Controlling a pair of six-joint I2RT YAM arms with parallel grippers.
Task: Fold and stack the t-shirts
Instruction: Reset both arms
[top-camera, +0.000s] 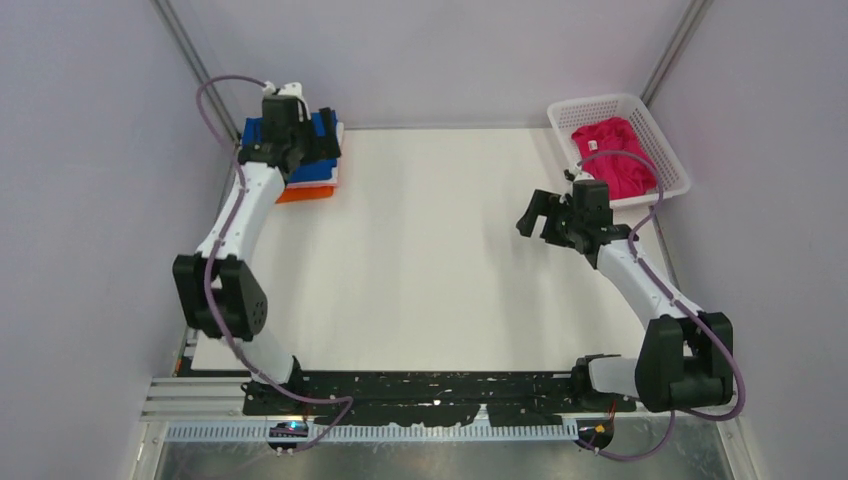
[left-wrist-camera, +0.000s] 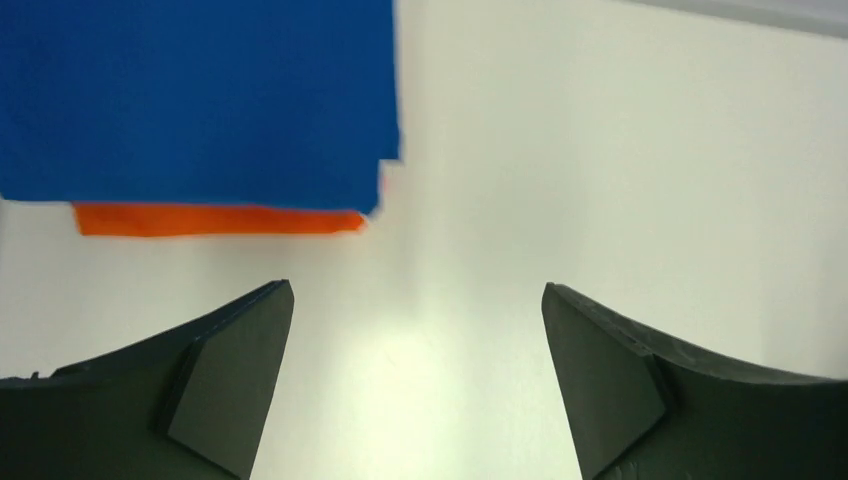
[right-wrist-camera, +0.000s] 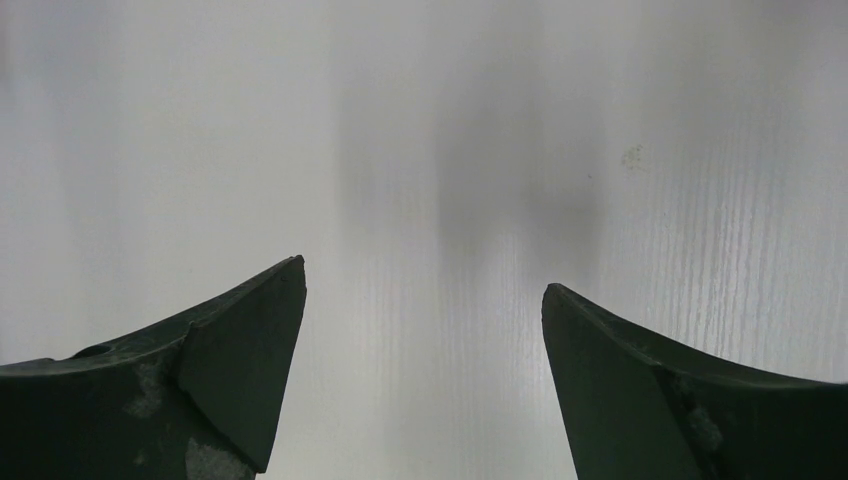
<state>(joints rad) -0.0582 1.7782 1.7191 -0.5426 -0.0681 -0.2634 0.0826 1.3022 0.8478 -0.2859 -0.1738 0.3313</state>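
Observation:
A stack of folded t-shirts lies at the table's far left, with a royal blue t-shirt (top-camera: 322, 132) on top and an orange t-shirt (top-camera: 298, 193) at the bottom. In the left wrist view the blue t-shirt (left-wrist-camera: 200, 100) overlaps the orange one (left-wrist-camera: 220, 219). My left gripper (top-camera: 292, 158) hovers over the stack's near edge, open and empty (left-wrist-camera: 415, 300). A crumpled magenta t-shirt (top-camera: 612, 155) lies in the white lattice basket (top-camera: 600, 104) at the far right. My right gripper (top-camera: 540, 222) is open and empty above bare table (right-wrist-camera: 422, 285), just left of the basket.
The white table (top-camera: 430, 250) is boxed in by grey walls on the left, back and right. The basket stands in the far right corner. Both arm bases sit on a black rail (top-camera: 440, 385) at the near edge.

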